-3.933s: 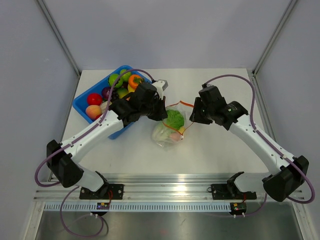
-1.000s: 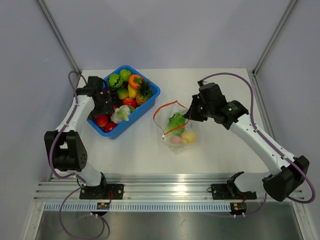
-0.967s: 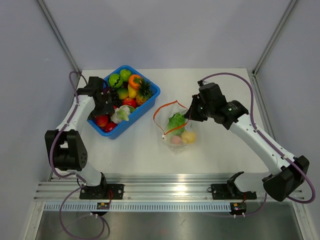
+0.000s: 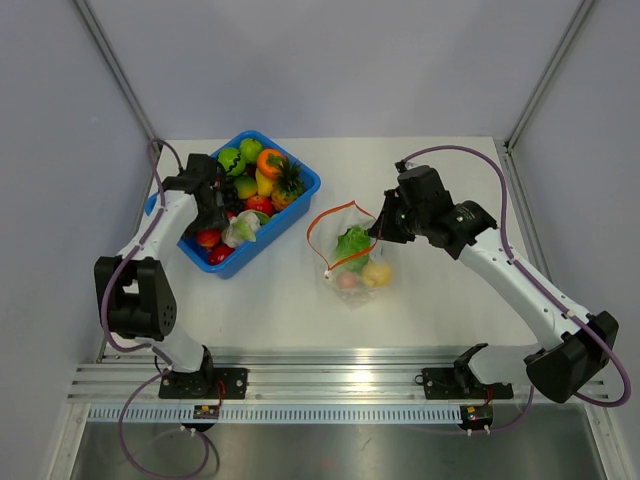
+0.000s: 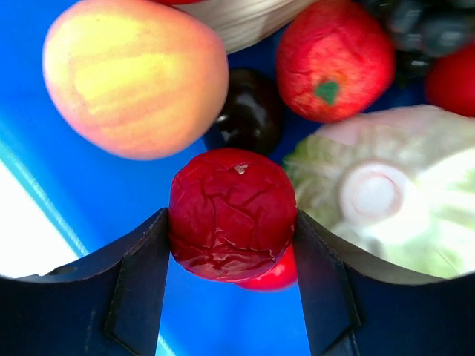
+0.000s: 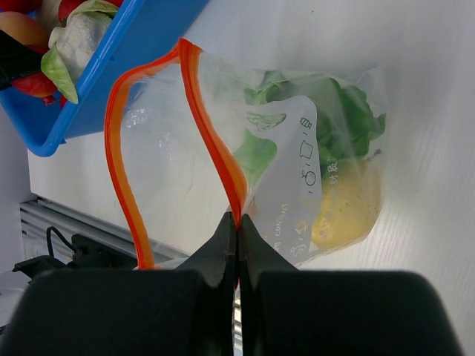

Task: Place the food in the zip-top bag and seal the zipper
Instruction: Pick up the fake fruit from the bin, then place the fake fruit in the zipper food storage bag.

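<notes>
Closing in over the last second, the left jaws now press both flanks of a wrinkled, dark-red, round plastic toy fruit. It sits in the blue plastic bin, at ten o'clock from the clear, crinkly zip-top bag. The fruit is probably light, hard and slippery, so a hold across its widest girth looks right. The right jaws are clamped on the bag's red-orange zipper strip, holding its mouth open mid-counter. Leafy green lettuce and a yellow piece lie inside.

Zip-top bag open: lettuce, yellow fruit inside; red fruit in left claw.
</notes>
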Available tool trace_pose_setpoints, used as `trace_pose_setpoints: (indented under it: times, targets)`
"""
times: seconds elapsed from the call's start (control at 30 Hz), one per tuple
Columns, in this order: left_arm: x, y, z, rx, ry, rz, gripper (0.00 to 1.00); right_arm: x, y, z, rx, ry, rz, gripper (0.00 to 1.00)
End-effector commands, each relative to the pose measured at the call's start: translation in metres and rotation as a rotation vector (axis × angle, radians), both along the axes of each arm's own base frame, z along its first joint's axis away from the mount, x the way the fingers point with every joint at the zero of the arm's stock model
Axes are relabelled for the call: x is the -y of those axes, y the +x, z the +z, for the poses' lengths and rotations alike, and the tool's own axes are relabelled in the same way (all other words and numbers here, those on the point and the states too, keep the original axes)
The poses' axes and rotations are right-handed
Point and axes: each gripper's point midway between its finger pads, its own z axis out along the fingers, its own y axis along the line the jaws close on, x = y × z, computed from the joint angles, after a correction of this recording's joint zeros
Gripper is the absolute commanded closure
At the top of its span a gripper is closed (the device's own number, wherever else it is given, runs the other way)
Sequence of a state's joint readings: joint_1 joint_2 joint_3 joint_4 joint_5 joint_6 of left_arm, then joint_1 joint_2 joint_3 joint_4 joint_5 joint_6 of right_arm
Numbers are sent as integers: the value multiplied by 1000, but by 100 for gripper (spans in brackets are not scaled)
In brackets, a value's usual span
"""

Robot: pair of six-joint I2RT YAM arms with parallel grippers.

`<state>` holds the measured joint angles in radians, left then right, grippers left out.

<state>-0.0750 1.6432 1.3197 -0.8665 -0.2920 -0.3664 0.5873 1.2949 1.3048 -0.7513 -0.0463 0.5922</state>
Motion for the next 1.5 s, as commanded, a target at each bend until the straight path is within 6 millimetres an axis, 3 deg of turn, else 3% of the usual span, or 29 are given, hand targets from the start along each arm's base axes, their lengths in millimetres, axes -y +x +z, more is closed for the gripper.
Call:
trace_pose_setpoints:
  times: [0.0,0.27,0.43,0.6,0.83,0.97,1.17,1.3,1.4,1.43,1.47]
  targets:
    - [12,15,69,222,-54,-20,49,-4,0,29,72,56,-1,100]
    - [23,15,116,342,-116,-60,52,-5,0,29,69,61,-2,100]
    - [46,13,140,407,-190,-148,53,-5,0,28,66,60,-3,100]
    - [94,1,173,479,-296,-300,55,-9,1,25,59,62,1,100]
    - [207,-49,207,520,-548,-633,58,-14,3,25,57,65,6,100]
    - [252,-63,208,494,-630,-742,58,-18,2,25,52,68,15,100]
    - [305,-62,195,439,-685,-831,58,-17,-1,24,51,60,8,100]
    - [330,-65,179,374,-701,-881,57,-15,-1,27,54,58,2,100]
    - [341,-71,163,312,-694,-913,40,-14,-2,29,61,58,0,100]
    - [340,-74,158,289,-678,-915,19,-14,-2,29,62,55,0,100]
    - [340,-74,160,293,-671,-917,13,-14,-1,30,63,56,0,100]
